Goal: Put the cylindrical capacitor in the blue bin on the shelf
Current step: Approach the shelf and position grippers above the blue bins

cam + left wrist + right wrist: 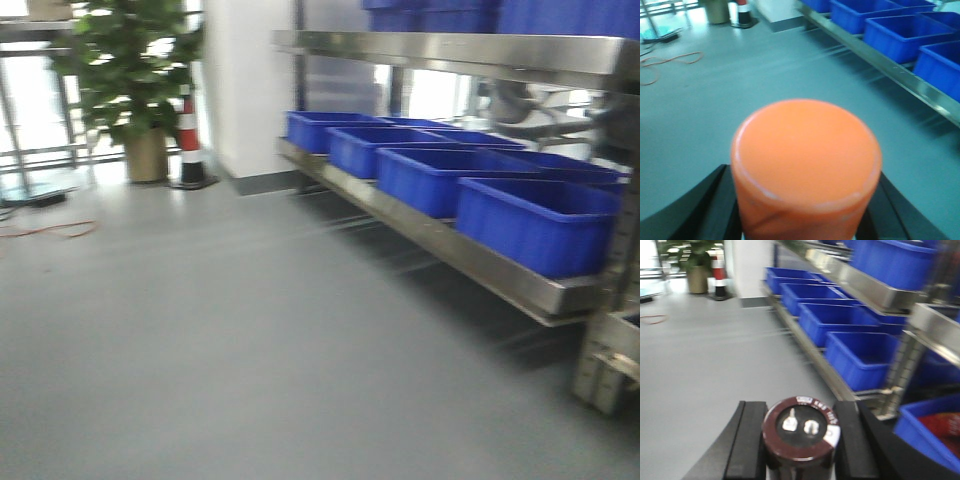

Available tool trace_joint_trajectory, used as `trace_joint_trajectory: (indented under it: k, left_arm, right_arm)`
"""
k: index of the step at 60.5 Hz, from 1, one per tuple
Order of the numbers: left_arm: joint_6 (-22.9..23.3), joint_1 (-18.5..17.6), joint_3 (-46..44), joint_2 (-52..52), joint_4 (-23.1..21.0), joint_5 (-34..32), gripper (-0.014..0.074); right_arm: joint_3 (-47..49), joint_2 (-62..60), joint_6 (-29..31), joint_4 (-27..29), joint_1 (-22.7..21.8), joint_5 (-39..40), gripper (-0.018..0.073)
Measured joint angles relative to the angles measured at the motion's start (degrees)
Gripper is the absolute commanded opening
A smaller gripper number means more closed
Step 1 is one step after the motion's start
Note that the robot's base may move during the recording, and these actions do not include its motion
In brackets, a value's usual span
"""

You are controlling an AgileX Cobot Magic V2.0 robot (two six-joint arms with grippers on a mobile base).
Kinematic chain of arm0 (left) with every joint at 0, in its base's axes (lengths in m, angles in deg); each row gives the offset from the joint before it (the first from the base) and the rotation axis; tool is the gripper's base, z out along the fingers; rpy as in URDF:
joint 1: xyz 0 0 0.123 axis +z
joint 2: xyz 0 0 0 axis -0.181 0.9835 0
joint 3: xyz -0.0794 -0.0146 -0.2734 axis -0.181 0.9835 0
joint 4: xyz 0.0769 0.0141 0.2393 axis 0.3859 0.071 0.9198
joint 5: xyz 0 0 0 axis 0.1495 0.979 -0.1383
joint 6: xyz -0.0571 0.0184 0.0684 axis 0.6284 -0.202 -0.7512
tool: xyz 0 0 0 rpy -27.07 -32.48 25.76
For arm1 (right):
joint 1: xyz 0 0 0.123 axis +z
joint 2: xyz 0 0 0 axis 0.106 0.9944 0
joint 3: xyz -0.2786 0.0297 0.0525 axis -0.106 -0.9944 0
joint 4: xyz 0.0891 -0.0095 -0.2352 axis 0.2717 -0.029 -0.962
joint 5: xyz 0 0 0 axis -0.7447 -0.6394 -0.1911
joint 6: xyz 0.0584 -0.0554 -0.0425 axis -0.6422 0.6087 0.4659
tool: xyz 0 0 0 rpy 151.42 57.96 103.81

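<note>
The orange-red cylindrical capacitor (805, 155) fills the left wrist view, its flat end facing the camera. My left gripper (805, 205) is shut on it, with black fingers (695, 212) at both sides. My right gripper (799, 440) is shut on a dark maroon cylinder (800, 432) with two metal terminals on top. The steel shelf (450, 245) runs along the right, and several blue bins (535, 220) sit in a row on its lower tier. The bins (860, 357) are ahead and to the right of both grippers. Neither gripper appears in the front view.
Grey floor (200, 330) stretches ahead and left. A potted plant (135, 80) and a red-white traffic cone (190, 140) stand at the far end by a white pillar (245, 80). An orange cable (670, 62) lies on the floor at left. More blue bins (890, 260) sit on the upper tier.
</note>
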Motion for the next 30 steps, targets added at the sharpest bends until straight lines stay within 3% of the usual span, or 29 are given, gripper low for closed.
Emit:
trace_joint_trajectory:
  k: [30]
  left_arm:
    - [0.0,0.0,0.0,0.0,0.0,-0.1,-0.0111]
  right_arm:
    - [0.0,0.0,0.0,0.0,0.0,0.0,-0.0151]
